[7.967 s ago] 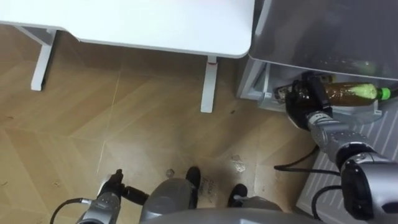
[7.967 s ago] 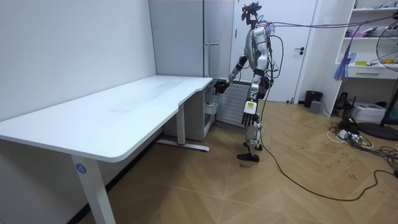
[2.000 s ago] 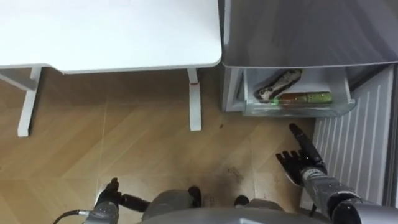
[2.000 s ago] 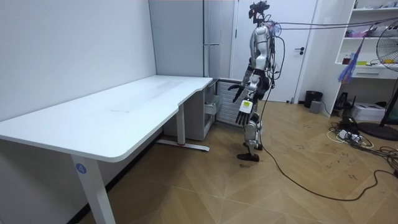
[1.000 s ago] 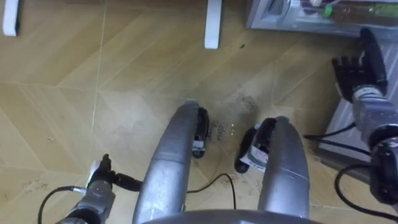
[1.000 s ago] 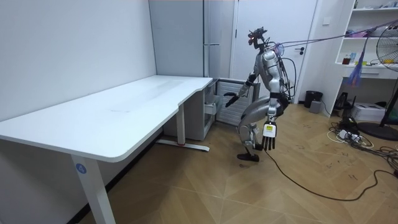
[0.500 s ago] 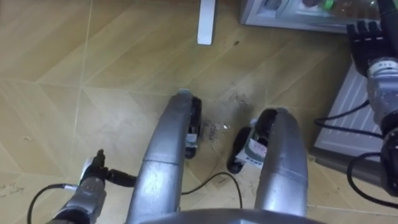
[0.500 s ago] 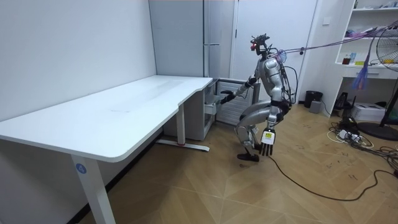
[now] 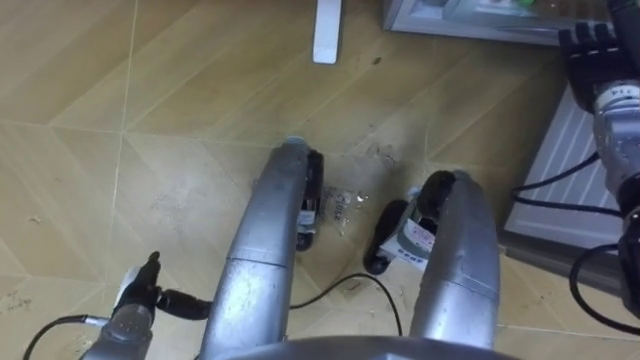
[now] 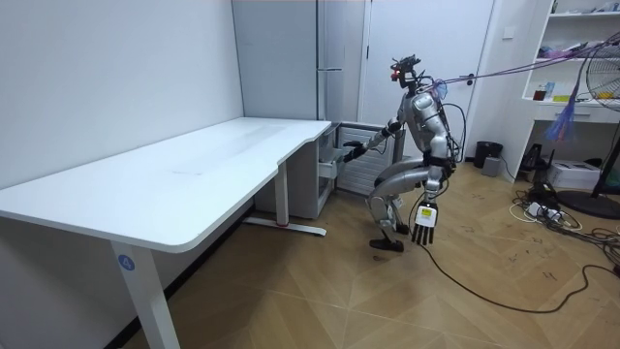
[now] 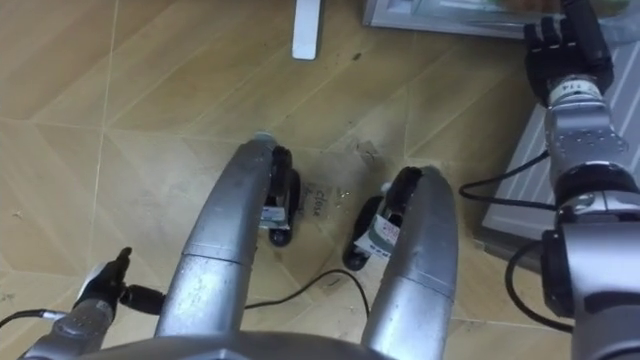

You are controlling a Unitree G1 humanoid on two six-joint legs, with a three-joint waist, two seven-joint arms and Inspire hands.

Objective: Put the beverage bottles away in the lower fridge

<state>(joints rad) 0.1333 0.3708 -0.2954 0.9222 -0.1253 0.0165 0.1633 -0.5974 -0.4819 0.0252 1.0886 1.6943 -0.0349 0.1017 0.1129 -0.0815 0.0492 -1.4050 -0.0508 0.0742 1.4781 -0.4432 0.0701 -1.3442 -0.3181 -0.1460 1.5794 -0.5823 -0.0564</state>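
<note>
The lower fridge drawer stands pulled out at the picture's top edge, and a bottle with a green cap just shows inside it. My right hand is stretched out at the drawer's right front corner with straight fingers and holds nothing. Most of the fingertips show just below the top of the picture, but I cannot tell whether they touch the drawer. In the room view that right hand is at the drawer front. My left hand hangs open and empty beside my bent knees.
I squat low in front of the tall grey fridge. Its ribbed white door stands open on my right. The white desk is on my left, with its leg close to the drawer. Wooden floor lies behind me.
I have sunk deeper into the squat and my head has tipped down, so the drawer has slid to the top edge. My right hand has moved down at the drawer front.
</note>
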